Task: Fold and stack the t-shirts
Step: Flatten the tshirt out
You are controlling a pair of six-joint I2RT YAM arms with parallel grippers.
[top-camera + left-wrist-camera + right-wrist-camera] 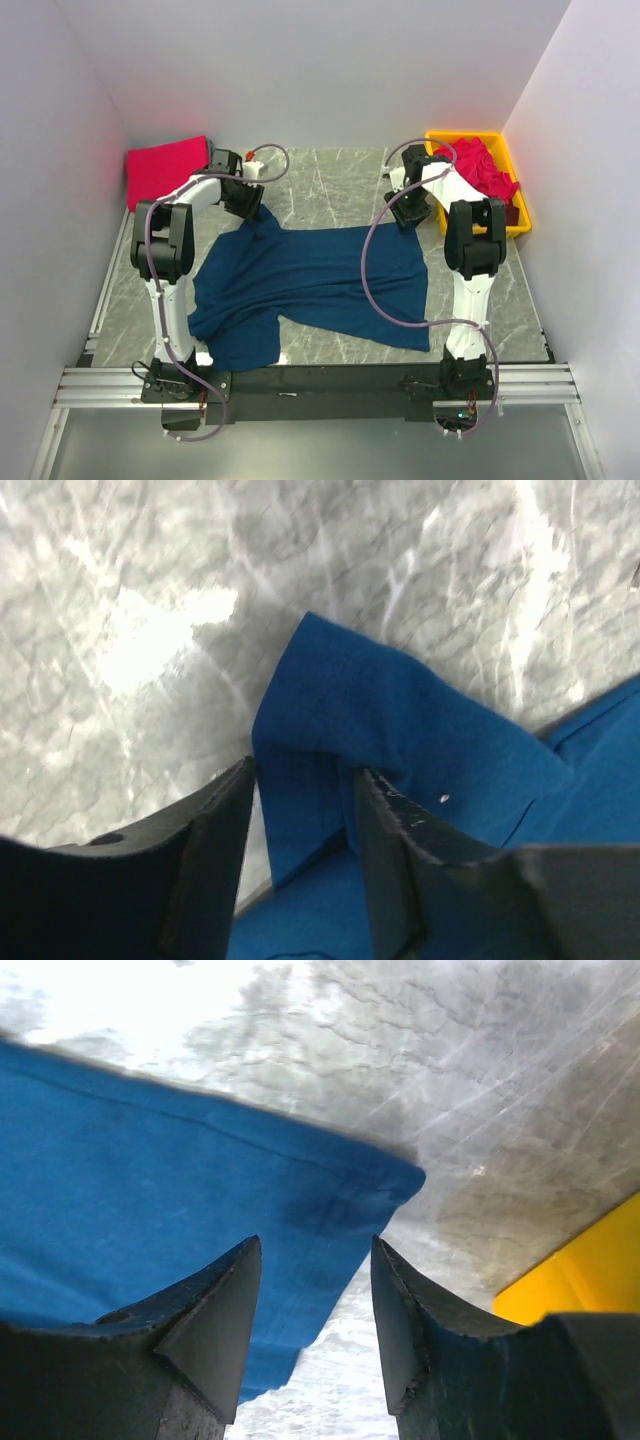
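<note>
A navy blue t-shirt [320, 285] lies spread and rumpled across the marble table. My left gripper [252, 212] is open at its far left corner. In the left wrist view a raised fold of the blue cloth [400, 720] stands between the spread fingers of the gripper [303, 770]. My right gripper [408, 218] is open at the shirt's far right corner. In the right wrist view the gripper [316, 1245] hangs over the hemmed corner [150, 1160], partly over bare table. A red-pink shirt [165, 168] lies folded at the back left.
A yellow bin [465, 136] at the back right holds several crumpled red-pink shirts [478, 165]; its side shows in the right wrist view [580, 1280]. White walls close in the table on three sides. Arm cables loop over the shirt's right part.
</note>
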